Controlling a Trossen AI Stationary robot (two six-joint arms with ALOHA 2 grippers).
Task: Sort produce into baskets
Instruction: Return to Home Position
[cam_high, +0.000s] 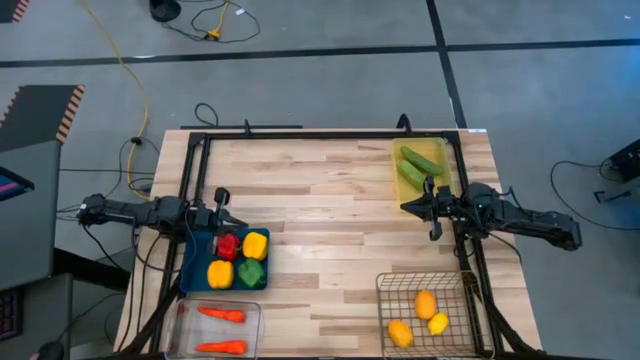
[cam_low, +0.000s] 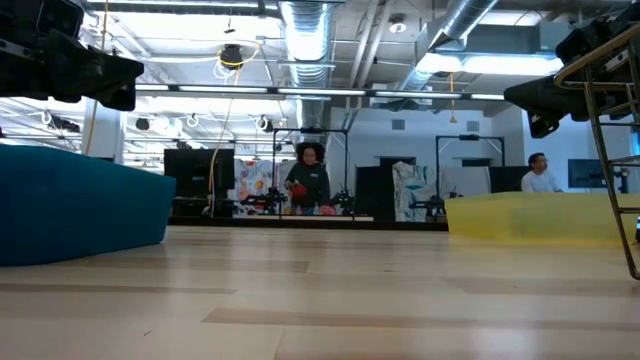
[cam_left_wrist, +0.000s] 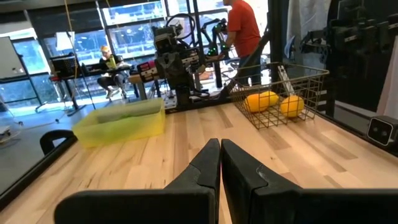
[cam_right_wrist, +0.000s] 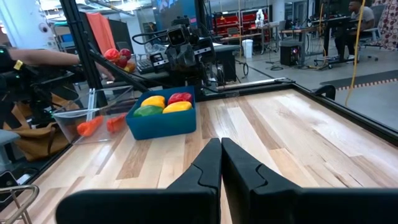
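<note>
Table (cam_high: 320, 220): light wood; no loose produce shows on it in the high view.
Blue tray (cam_high: 188, 265): left side of the table. It holds four peppers (cam_high: 255, 243): one red, two yellow, one green, packed close together.
Clear bin (cam_high: 181, 322): near left corner, just beside the blue tray. It holds two carrots (cam_high: 222, 314), lying side by side and apart.
Yellow tray (cam_high: 443, 150): far right of the table. It holds two cucumbers (cam_high: 418, 158), lying alongside each other.
Wire basket (cam_high: 385, 298): near right corner. It holds two oranges and one lemon, bunched in the middle.
Left gripper (cam_left_wrist: 221, 146): raised above the table at the blue tray's far edge. Its fingers are pressed together with nothing between them, and it points across the table toward the yellow tray and wire basket.
Right gripper (cam_right_wrist: 221, 146): raised above the table at the yellow tray's near edge, between that tray and the wire basket. It is likewise clenched and empty, pointing toward the blue tray and clear bin.
Done: every piece in view lies in a container, one kind to each but the wire basket: peppers, carrots, cucumbers, oranges with a lemon.
Left: by these views, no sorting. Neither arm carries anything, and nothing waits on the bare wood.
Step in hand: judged to be parking. Both arms are level and clear of the containers, so at most a small settling move is outstanding.
Risk: low. The closest things to a moving arm are the blue tray's rim on the left and the yellow tray's rim on the right.
</note>
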